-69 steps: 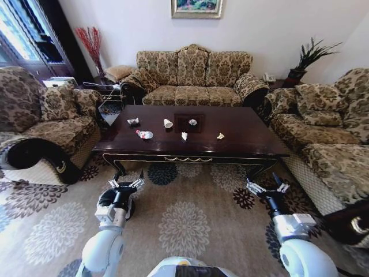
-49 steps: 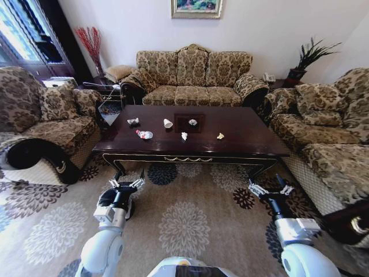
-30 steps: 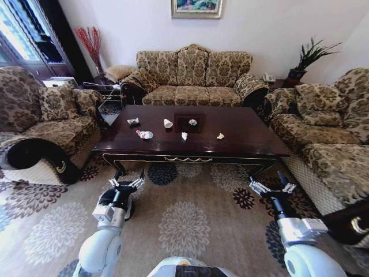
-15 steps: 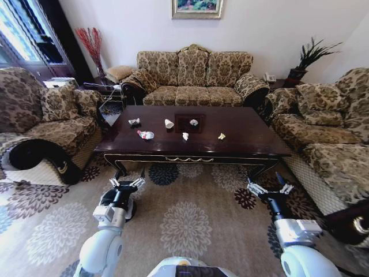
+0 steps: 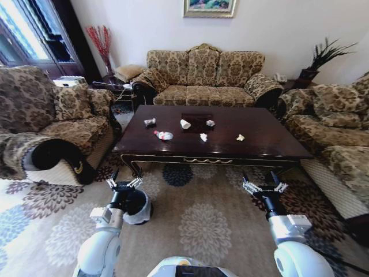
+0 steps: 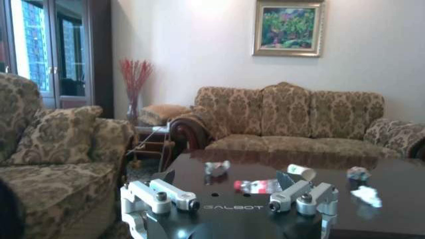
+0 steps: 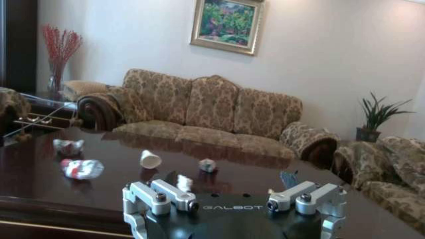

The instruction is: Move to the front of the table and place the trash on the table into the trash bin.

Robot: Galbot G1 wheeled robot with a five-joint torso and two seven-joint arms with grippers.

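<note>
Several bits of trash are lying on the table (image 5: 253, 135): a bottle (image 5: 164, 135), a paper cup (image 5: 184, 124) and paper wads (image 5: 203, 137). The bin (image 5: 138, 209) is sitting on the carpet before the table, under the left gripper (image 5: 124, 184). Both it and the right gripper (image 5: 264, 187) are hanging spread apart, short of the table.

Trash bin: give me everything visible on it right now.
The trash bin is a small round black container with a translucent whitish bag liner folded over its rim. It stands upright on the patterned carpet, in front of the table near its left front corner. In the head view the left gripper, fingers spread, partly covers its left side; whether they touch is unclear. Its inside is hidden.
</note>
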